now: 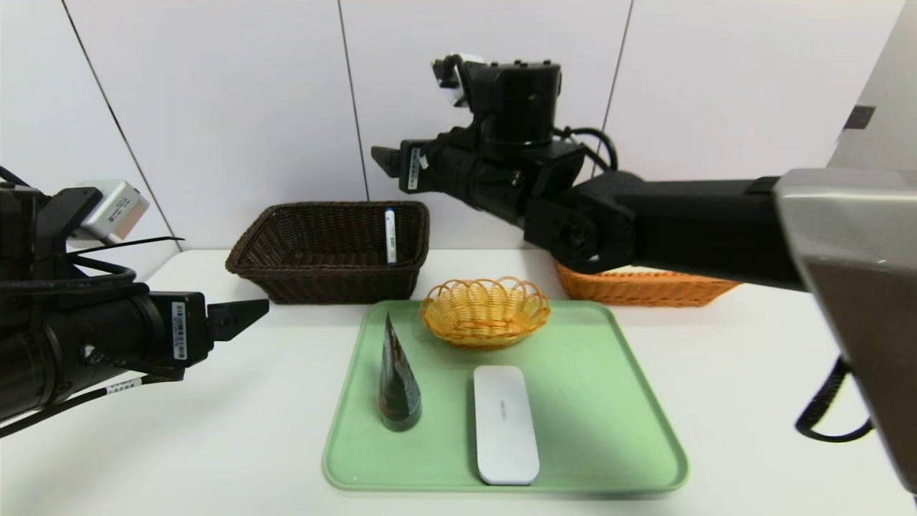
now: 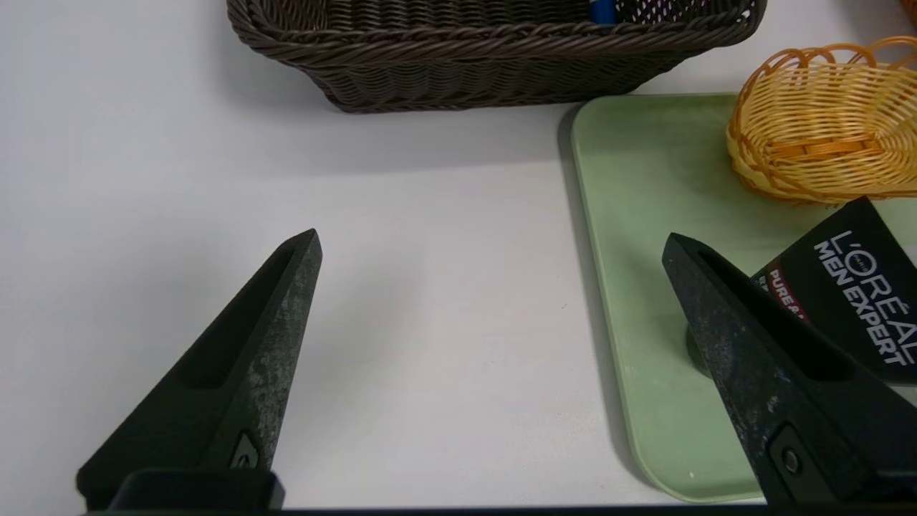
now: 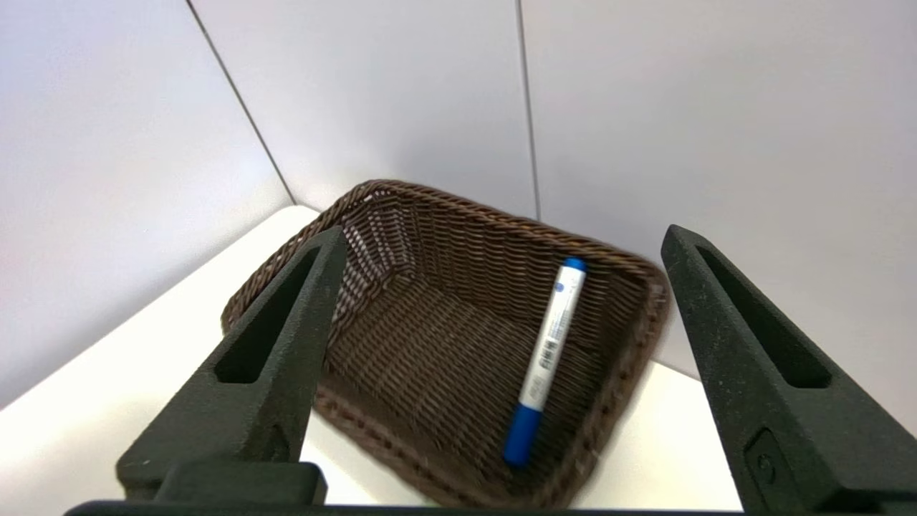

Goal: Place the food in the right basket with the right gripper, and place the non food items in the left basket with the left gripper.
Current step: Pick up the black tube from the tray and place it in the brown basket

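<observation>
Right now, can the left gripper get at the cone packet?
Probably yes. The left gripper is open, hanging beside the tray, and the cone packet stands upright near the tray's left edge with nothing between them. The white case lies beyond it.

Right gripper (image 3: pixel 501 358) raised high near the dark basket, pointing level toward the left, jaws wide apart, empty. Left gripper (image 2: pixel 494 373) low, left of the tray, jaws spread, empty.
</observation>
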`<state>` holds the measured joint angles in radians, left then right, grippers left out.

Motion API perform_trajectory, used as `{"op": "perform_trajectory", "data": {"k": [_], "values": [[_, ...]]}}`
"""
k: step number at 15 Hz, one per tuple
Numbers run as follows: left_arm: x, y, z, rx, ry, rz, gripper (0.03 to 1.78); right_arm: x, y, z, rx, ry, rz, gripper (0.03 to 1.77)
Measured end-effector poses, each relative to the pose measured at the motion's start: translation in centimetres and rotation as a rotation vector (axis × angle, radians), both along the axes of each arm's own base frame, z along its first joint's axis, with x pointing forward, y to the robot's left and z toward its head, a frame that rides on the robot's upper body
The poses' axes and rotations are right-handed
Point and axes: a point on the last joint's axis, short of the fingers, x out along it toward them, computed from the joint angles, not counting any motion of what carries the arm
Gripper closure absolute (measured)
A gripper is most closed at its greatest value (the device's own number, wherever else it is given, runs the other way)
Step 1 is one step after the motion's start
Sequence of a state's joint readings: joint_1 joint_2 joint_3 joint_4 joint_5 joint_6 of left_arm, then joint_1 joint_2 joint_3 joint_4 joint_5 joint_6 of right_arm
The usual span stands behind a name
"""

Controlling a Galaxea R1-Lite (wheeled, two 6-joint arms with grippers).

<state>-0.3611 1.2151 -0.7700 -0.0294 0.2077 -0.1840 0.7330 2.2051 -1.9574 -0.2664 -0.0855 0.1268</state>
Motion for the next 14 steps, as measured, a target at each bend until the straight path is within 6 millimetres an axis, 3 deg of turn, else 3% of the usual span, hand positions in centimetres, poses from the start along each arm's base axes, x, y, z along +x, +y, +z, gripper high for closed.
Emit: {"op": "perform_trajectory", "data": {"k": [4, 9, 14], "values": [[-0.9, 0.0, -0.1, 0.015, 0.048, -0.016, 0.12, -3.4, -5.7, 4.8, -0.138, 0.131, -0.079, 0.20], [-1.4, -0.3, 1.2, -0.004, 0.001, -0.046, 0.12, -7.4, -14.6, 6.9, -0.340, 0.396, -0.235, 0.15], [-1.5, -1.3, 2.2, -0.016, -0.025, -0.106, 0.12, -10.9, -21.1, 8.7, -0.397, 0.497, -0.337, 0.12]]}}
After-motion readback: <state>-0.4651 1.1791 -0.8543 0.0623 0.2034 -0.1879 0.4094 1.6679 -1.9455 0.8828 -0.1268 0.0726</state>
